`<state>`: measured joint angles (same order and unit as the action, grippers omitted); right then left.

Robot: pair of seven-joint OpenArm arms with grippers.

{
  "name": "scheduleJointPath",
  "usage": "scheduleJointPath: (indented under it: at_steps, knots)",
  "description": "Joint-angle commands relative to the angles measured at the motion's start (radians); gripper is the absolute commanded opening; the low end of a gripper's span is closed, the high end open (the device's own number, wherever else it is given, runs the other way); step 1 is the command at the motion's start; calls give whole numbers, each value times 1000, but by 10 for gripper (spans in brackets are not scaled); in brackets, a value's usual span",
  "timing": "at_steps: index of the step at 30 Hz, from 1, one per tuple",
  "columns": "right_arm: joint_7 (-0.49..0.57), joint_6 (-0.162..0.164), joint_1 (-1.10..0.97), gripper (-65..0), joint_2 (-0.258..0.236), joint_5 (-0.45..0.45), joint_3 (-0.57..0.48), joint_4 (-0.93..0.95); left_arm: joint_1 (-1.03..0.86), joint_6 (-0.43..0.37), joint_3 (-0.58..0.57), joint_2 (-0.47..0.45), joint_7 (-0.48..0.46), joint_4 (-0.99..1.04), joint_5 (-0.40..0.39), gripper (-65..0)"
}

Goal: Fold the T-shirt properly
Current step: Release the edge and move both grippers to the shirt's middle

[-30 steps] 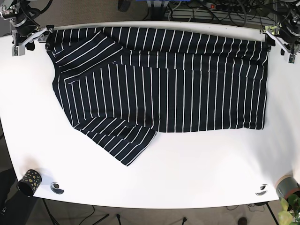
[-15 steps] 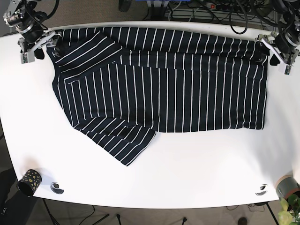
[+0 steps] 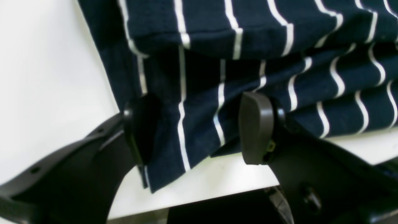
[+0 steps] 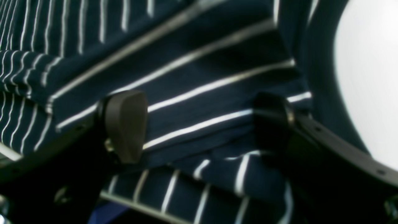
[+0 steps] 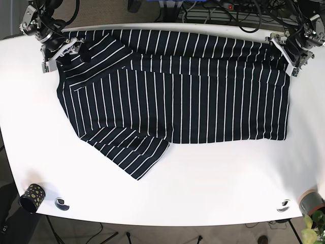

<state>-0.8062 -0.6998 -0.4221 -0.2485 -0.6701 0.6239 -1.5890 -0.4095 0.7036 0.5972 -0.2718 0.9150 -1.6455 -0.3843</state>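
The navy, white-striped T-shirt (image 5: 177, 96) lies spread flat on the white table (image 5: 203, 183), one sleeve folded onto its body at the far left and the other sleeve (image 5: 132, 152) sticking out toward the front. My right gripper (image 5: 62, 53) is at the shirt's far left corner. In the right wrist view it (image 4: 199, 124) stands open with striped cloth (image 4: 199, 93) between the fingers (image 4: 124, 124). My left gripper (image 5: 285, 50) is at the far right corner. In the left wrist view it (image 3: 199, 127) is open around the shirt's hem corner (image 3: 186, 124).
A black dotted cup (image 5: 31, 197) stands at the front left corner and a grey cup (image 5: 310, 201) at the front right, beside a plant (image 5: 315, 226). Two small markers (image 5: 62, 204) (image 5: 283, 206) lie near the front edge. Cables run behind the table.
Both grippers have moved inward from the table's far corners onto the shirt's far corners. The shirt itself has not shifted.
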Motion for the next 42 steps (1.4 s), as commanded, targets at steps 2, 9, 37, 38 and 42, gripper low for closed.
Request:
scheduleJointPath:
  at_steps: [2, 9, 37, 38, 42]
  knots:
    - [-2, 2, 22, -151, -61, 2, 7, 54, 1, -5, 33, -45, 9, 12, 18, -267]
    - [37, 2, 30, -151, -127, 0, 44, 124, 28, -5, 59, -50, 9, 11, 18, -267]
    - [-71, 4, 340, -151, -151, 22, 30, 111, 383, -5, 22, 9, 164, -120, -147, -265]
    - [-71, 4, 368, -151, -151, 40, 14, 128, 406, -5, 14, 9, 163, -94, -147, -265]
    - [-71, 4, 460, -151, -154, 122, -49, 184, 453, -126, 11, 10, 138, -32, -149, -265]
